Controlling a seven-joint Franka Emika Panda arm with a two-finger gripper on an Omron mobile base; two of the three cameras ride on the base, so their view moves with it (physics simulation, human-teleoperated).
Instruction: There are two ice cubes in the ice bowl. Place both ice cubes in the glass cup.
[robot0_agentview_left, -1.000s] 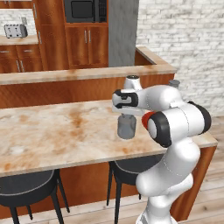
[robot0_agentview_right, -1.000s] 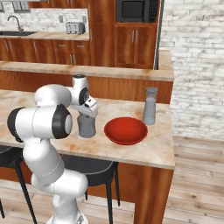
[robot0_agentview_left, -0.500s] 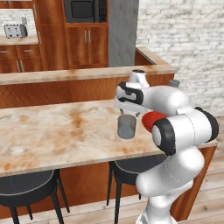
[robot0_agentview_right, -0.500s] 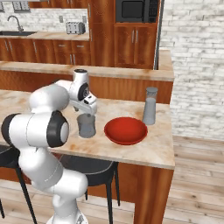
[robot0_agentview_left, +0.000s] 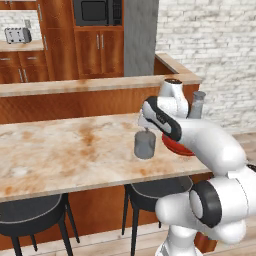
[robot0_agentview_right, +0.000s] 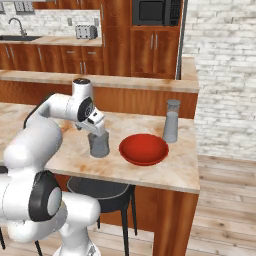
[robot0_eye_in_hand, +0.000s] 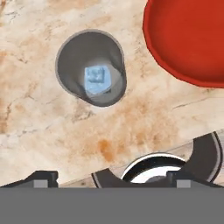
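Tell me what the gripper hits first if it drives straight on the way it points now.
Probably the marble counter. The gripper points straight down, and in the hand view the glass cup with an ice cube inside sits off-centre, so it may just miss the rim; depth is unclear.

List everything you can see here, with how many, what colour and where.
glass cup: one, grey translucent, upright on the counter left of the bowl
ice cube: one pale blue shape seen inside the cup; cannot tell if a second lies with it
ice bowl: one, glossy red, on the counter; nothing seen in it
shaker-like bottle: one, grey, behind the bowl
counter: one, marbled beige
stools: two, dark, under the counter
toaster: one, silver, back counter
microwave: one, dark, among the cabinets
gripper: one, white with dark tips, above the cup
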